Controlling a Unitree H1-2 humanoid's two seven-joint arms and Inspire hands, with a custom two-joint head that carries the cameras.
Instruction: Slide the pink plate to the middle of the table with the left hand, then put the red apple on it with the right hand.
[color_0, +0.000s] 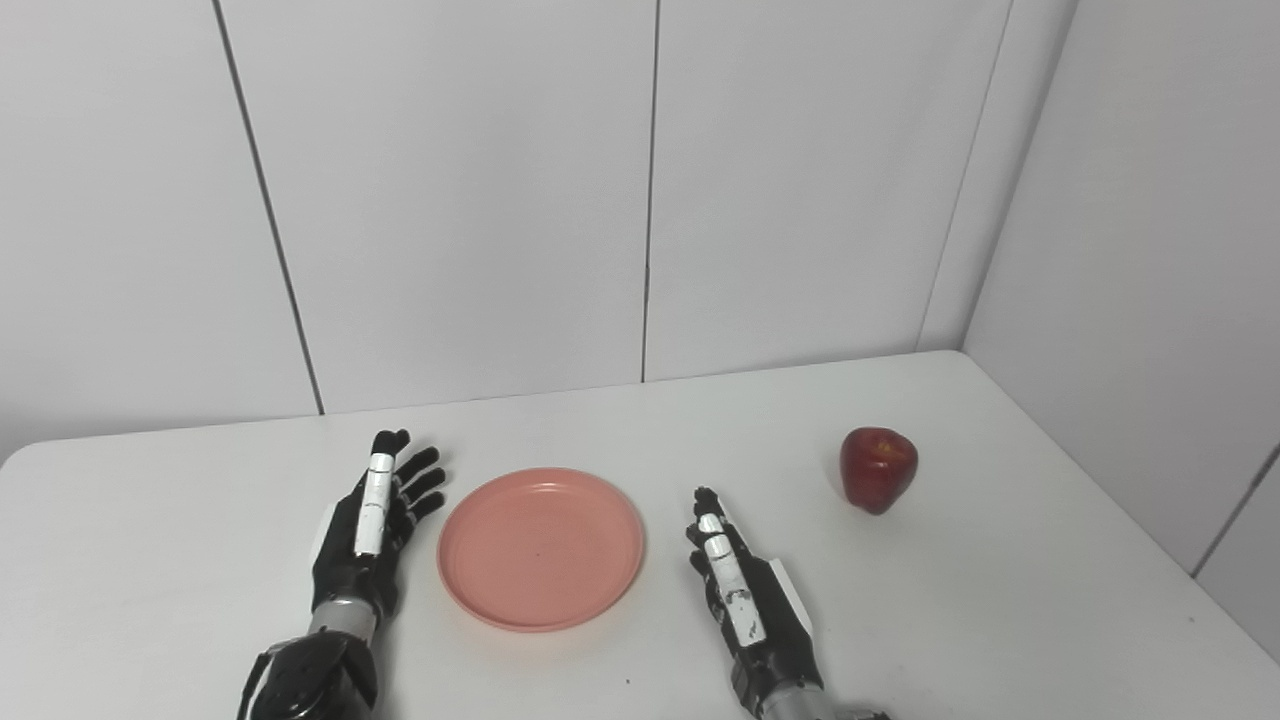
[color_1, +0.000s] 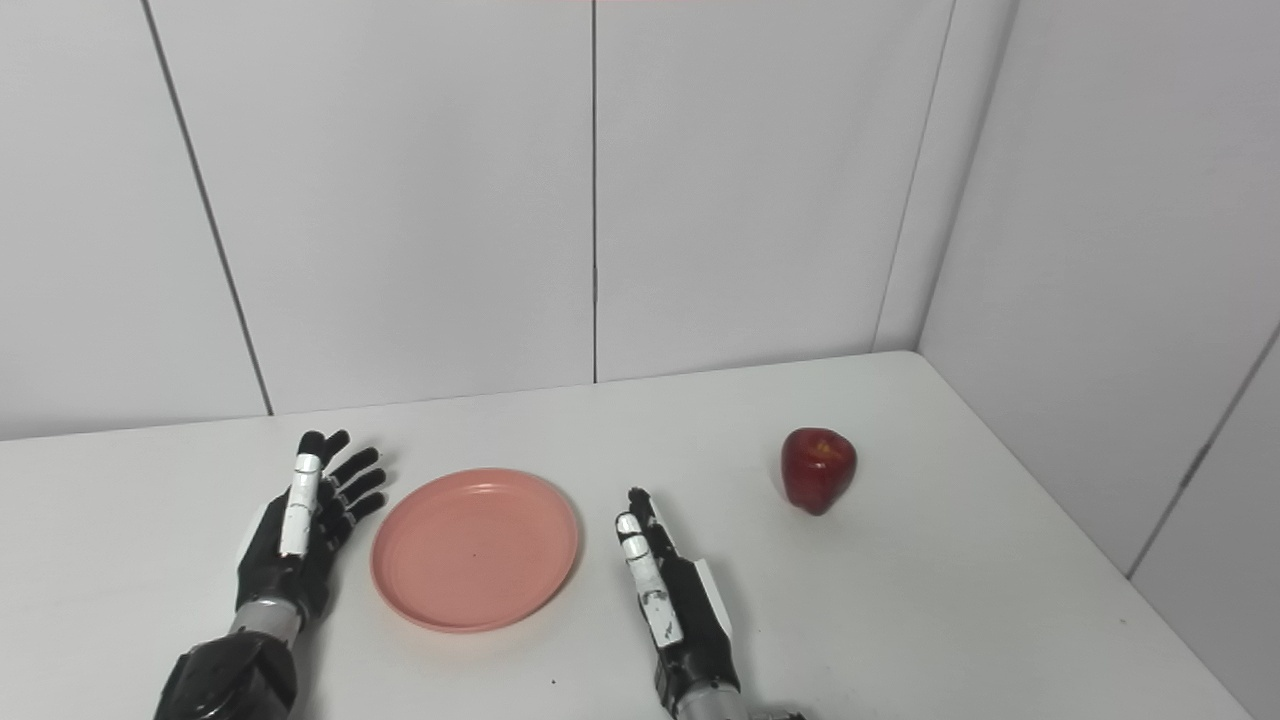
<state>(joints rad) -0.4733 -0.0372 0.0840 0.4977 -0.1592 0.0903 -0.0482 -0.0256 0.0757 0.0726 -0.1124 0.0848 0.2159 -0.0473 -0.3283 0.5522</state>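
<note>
A white counter (color_0: 1000, 620) with a rounded far-left corner sits in a room corner, backed by white wall panels (color_0: 450, 200) divided by thin dark vertical seams.

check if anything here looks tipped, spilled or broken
Nothing stands out. The pink plate lies flat and empty between the open left hand and right hand; the red apple sits whole on the white table.
</note>
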